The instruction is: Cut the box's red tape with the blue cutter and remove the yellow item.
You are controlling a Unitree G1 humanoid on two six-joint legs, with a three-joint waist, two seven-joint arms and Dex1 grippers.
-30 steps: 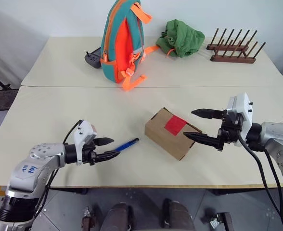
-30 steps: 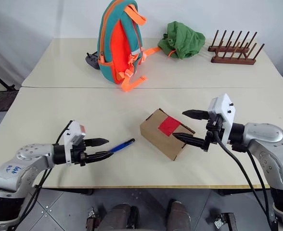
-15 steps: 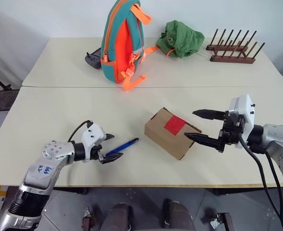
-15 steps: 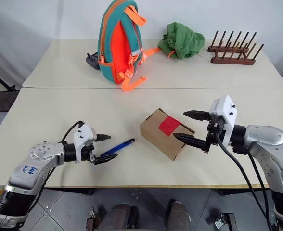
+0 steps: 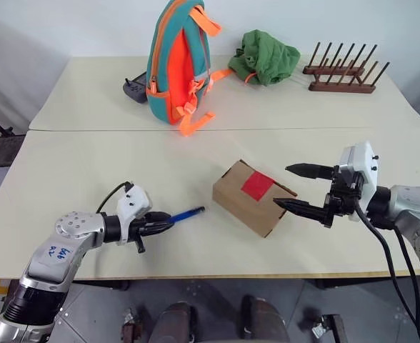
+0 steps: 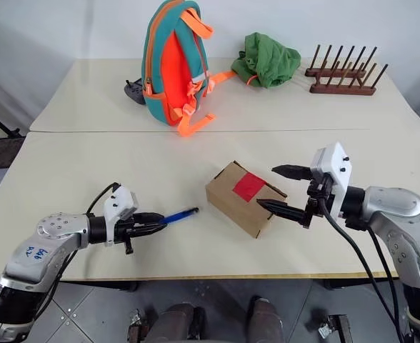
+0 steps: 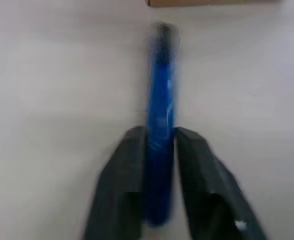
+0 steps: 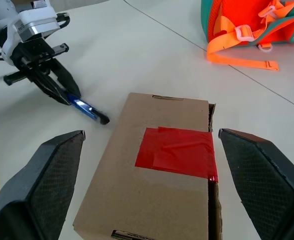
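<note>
The left gripper (image 5: 161, 223) had its two black fingers (image 7: 124, 172) pinched onto the rear end of the blue cutter (image 5: 185, 214), which lay flat on the table (image 5: 88, 171) near its front edge, its long axis running straight on from the gripper toward the box (image 5: 253, 207), the tip stopping a little short of the cardboard. That line looked to me like the thing that mattered: the cutter already pointed at the box, and the red tape (image 5: 256, 186) sat on the top flaps beyond its near edge, so the blade would have to be lifted and carried up over that edge. On the other side the right gripper (image 5: 304, 190) hovered just beside the box's right end with its jaws spread wide and nothing between them, seemingly nearer the carton than the left and well placed to steady it. The box sat closed, angled to the table's front edge, roughly midway between the two arms, so the yellow item was presumably inside it. Two pale tabletops met in a seam behind it; on the far one stood an orange-and-teal backpack (image 5: 176, 61), with a small dark gadget (image 5: 136, 88) beside it, a crumpled green cloth (image 5: 267, 56) and a wooden peg rack (image 5: 342, 71) toward the far right corner, against a plain white wall.
</note>
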